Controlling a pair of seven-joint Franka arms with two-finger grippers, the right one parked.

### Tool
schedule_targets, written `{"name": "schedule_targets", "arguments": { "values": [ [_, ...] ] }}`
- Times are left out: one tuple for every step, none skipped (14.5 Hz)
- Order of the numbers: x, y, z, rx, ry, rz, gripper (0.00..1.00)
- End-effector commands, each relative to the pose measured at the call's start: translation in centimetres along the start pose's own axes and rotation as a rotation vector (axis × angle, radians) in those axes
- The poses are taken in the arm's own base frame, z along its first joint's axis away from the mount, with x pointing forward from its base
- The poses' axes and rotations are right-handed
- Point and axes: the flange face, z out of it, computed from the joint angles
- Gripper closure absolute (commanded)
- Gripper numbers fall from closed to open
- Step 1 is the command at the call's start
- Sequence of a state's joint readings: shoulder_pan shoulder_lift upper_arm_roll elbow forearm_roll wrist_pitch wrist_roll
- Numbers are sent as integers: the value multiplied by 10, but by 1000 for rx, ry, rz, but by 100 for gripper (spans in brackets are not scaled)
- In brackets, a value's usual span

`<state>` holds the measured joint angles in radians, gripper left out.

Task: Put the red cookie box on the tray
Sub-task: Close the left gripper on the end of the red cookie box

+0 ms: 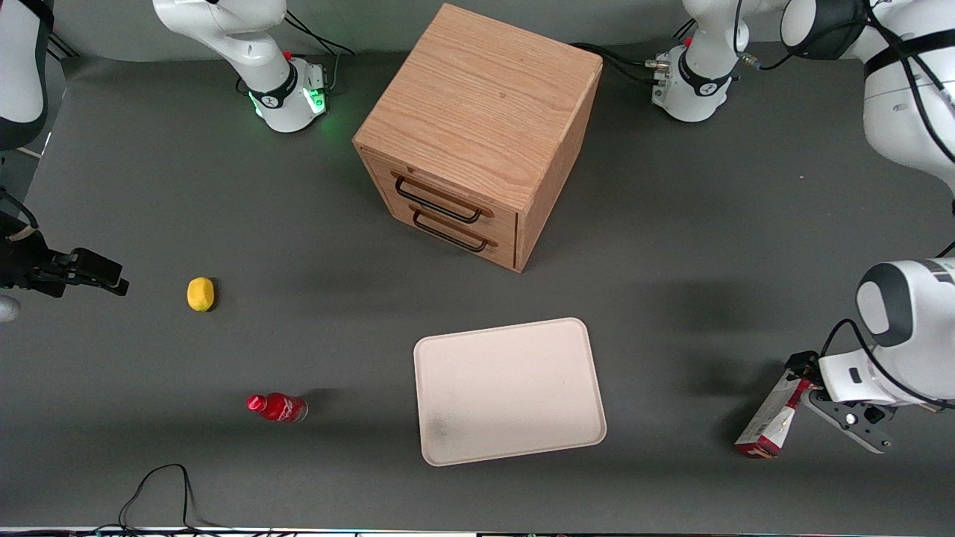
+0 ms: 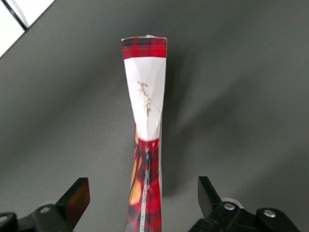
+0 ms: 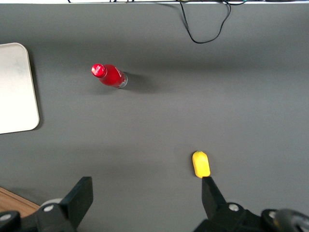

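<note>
red cookie box [image 2: 146,145] between wide-open gripper [image 2: 144,200] fingers [image 2: 77,198] — untouched

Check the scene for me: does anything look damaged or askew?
Yes. The cookie box looks pinched at its middle, its white panel creased inward. It lies on its side on the table, toward the working arm's end, well off the tray. The hand straddles it with fingers open, not touching. Nothing is spilled.
</note>
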<state>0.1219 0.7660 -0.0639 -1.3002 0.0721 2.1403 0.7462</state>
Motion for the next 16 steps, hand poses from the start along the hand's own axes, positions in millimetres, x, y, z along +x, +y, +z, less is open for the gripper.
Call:
{"name": "schedule_targets", "arguments": {
  "values": [
    [2,2,27,6,34,11,0],
    [3,2,35,12,41,9,0],
    [3,1,42,19,51,7,0],
    [3,2,46,19,51,6,0],
    [2,3,53,14,47,6,0],
    [3,4,55,21,55,5,0],
    [3,4,56,22,59,2,0],
    [4,5,56,21,59,1,3],
    [4,5,55,19,62,-9,15],
    [6,7,53,14,66,-29,44],
    [6,8,52,8,66,-57,63],
    [6,8,52,7,65,-68,77],
    [6,8,51,5,65,-72,96],
    [6,8,50,1,62,-74,100],
    [6,8,50,-2,60,-77,100],
    [5,8,50,-3,59,-78,100]
  ]
}}
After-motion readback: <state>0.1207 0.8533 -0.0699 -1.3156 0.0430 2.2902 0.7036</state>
